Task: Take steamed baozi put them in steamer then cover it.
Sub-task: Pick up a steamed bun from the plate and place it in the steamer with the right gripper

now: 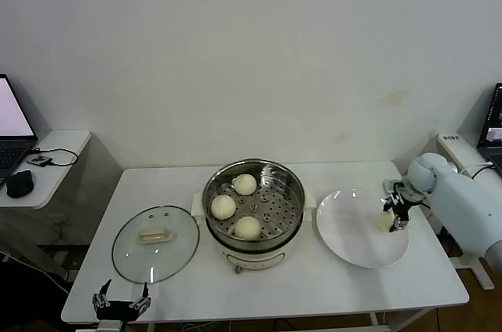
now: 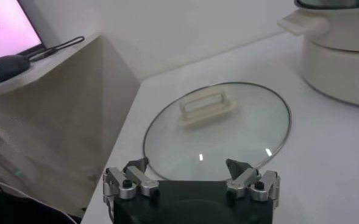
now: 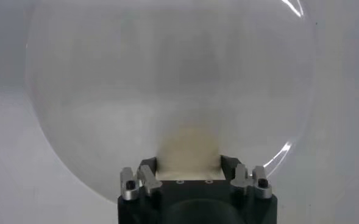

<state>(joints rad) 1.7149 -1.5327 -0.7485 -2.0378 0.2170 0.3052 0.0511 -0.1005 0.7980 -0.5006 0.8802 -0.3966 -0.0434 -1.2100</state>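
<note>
A white table (image 1: 314, 285) stands against a plain pale wall, with a side shelf on the far left holding a laptop (image 1: 12, 124) and a mouse (image 1: 20, 183).

At the right side of the table the right gripper (image 1: 394, 218) is down over the right part of the white plate (image 1: 345, 234), its fingers set on either side of the last bun (image 1: 384, 221). In the right wrist view the bun (image 3: 188, 149) sits squarely between the two fingers (image 3: 144, 176), which appear to be against its sides (whether the squeeze is firm yet I cannot tell). So the bun lies directly in the gripper's grasp, on the plate and not yet lifted.

From there the steamer (image 1: 254, 206) lies to the left, at the middle of the table just beside the plate, and the right arm is clearly the nearer one to carry the bun across. Three buns (image 1: 245, 184) already sit on its perforated tray, at the far, left and near sides, leaving the right part of the tray bare; that gap is the natural place for the fourth, in my judgement.

Further left, the glass lid (image 1: 155, 244) lies flat on the table, its cream handle (image 2: 206, 106) with its long axis running roughly left to right. The left gripper (image 1: 121, 303) hovers at the near left edge just on the near side of the lid, fingers wide apart and holding nothing.

No brand, label or readable writing shows on the steamer, lid or plate; a small tag on the equipment at the far right is too small to read.
</note>
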